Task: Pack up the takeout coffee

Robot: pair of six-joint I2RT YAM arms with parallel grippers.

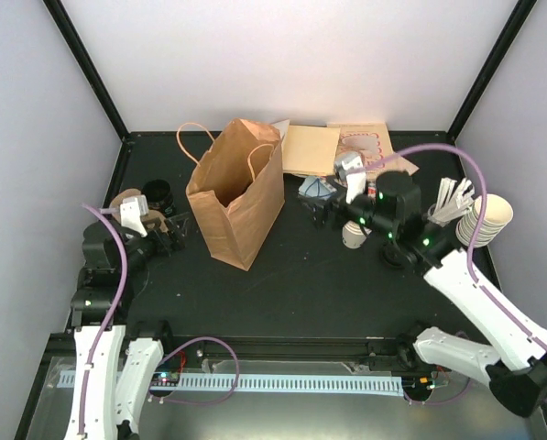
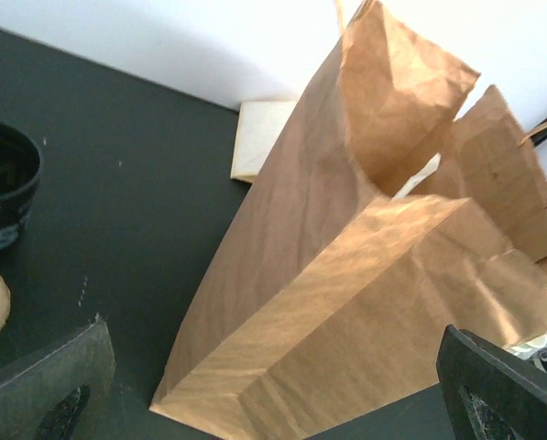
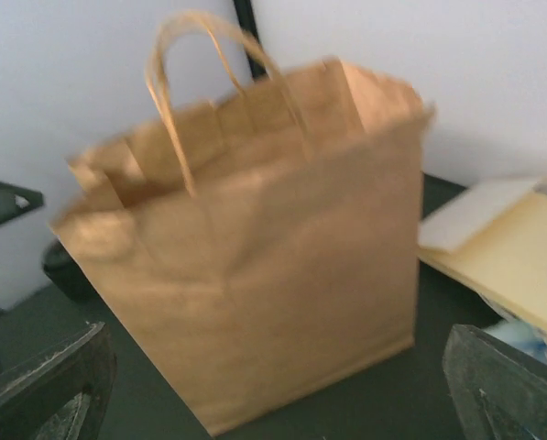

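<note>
A small cream-white cup, the takeout coffee [image 1: 354,236], stands on the black table [image 1: 310,284]. It sits right under my right arm's wrist and is partly hidden; I cannot make out a lid. My right gripper [image 1: 333,213] is open just left of it, facing the upright brown paper bag [image 1: 236,192]. In the right wrist view the fingers [image 3: 44,385] stand wide apart with only the bag [image 3: 255,275] ahead. My left gripper [image 1: 168,234] is open at the bag's left side, with the bag's bottom corner [image 2: 346,293] ahead of its spread fingers [image 2: 507,385].
A nested stack of cream cups [image 1: 488,218] and white plastic cutlery stand at the right. A black open cup sits left of the bag, also in the left wrist view. Flat cream paper bags [image 1: 311,148] lie at the back.
</note>
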